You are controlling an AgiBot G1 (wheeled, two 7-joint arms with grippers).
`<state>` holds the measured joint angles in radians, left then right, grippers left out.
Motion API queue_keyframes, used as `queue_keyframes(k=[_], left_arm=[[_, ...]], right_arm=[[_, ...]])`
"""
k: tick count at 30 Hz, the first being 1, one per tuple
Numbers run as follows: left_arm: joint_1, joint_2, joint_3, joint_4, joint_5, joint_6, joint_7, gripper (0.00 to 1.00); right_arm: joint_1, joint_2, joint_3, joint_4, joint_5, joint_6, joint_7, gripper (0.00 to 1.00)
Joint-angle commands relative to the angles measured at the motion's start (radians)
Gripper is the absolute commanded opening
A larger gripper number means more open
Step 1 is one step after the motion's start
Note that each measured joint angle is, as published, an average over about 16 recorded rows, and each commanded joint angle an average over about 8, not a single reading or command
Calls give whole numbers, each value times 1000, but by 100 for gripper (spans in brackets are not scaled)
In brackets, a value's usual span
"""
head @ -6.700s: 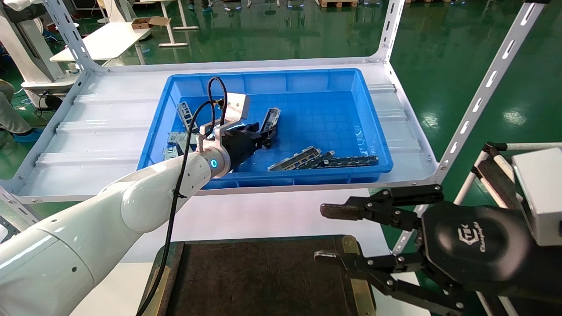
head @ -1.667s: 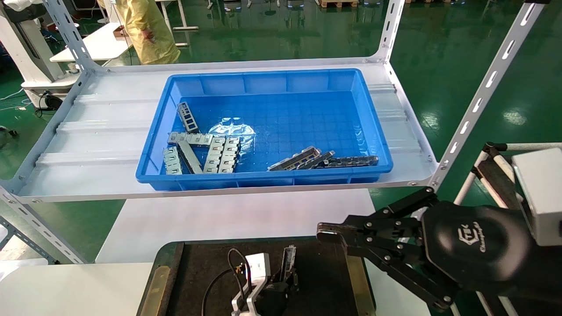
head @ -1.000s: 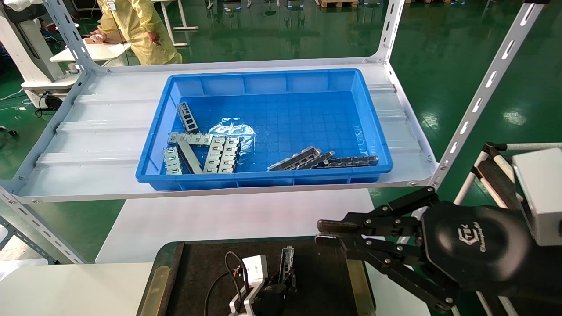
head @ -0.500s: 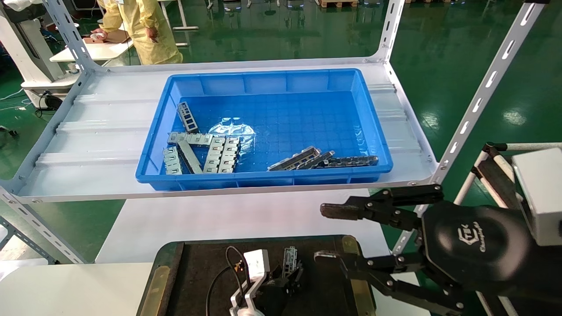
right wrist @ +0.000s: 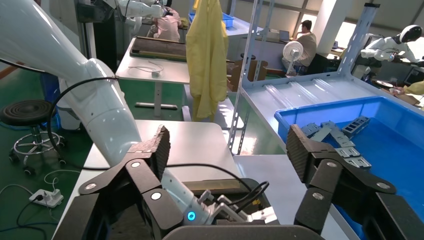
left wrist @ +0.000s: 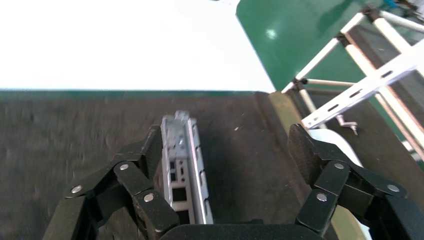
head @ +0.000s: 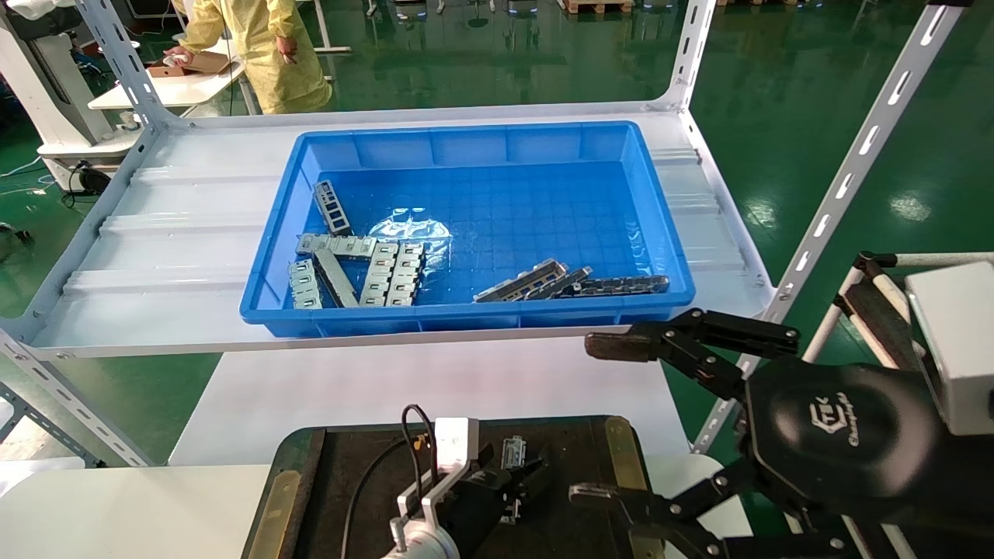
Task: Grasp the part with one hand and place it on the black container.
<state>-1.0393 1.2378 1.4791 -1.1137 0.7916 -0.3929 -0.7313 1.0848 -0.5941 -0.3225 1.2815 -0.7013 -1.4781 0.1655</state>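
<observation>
The part [head: 512,451], a slim grey channel strip with cutouts, lies on the black container [head: 349,497], a flat brown-black tray at the bottom centre. My left gripper [head: 514,468] sits low over the tray with its fingers spread wide. In the left wrist view the part [left wrist: 182,160] rests beside one finger [left wrist: 150,150] of the left gripper [left wrist: 227,150], far from the other, on the tray [left wrist: 60,125]. My right gripper [head: 594,419] hangs open and empty at the tray's right edge; it also shows in the right wrist view [right wrist: 228,145].
A blue bin [head: 660,233] on the white shelf holds pale ladder-like plates [head: 388,272] and dark strips [head: 575,283]. A slotted shelf upright [head: 846,178] stands at the right. A person in yellow [head: 264,46] stands far behind.
My left gripper has opened and let go of the part, which now lies on the tray. My right gripper has opened wider.
</observation>
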Motion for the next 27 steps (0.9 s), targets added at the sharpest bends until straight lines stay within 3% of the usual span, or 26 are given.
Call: queue_keyframes(k=[1,16,27], left_arm=[[-5,-24,-5,-19,36,28,-8,100],[-29,-255,-128,-227,222,355,-53,100],[-2,-370,-315,-243,232,639,96,100]], right_arm=[[0,0,0,0,0,0,0,100],[0,0,-1,0,0,0,0,100],[0,0,-1,0,1,0,0,100]])
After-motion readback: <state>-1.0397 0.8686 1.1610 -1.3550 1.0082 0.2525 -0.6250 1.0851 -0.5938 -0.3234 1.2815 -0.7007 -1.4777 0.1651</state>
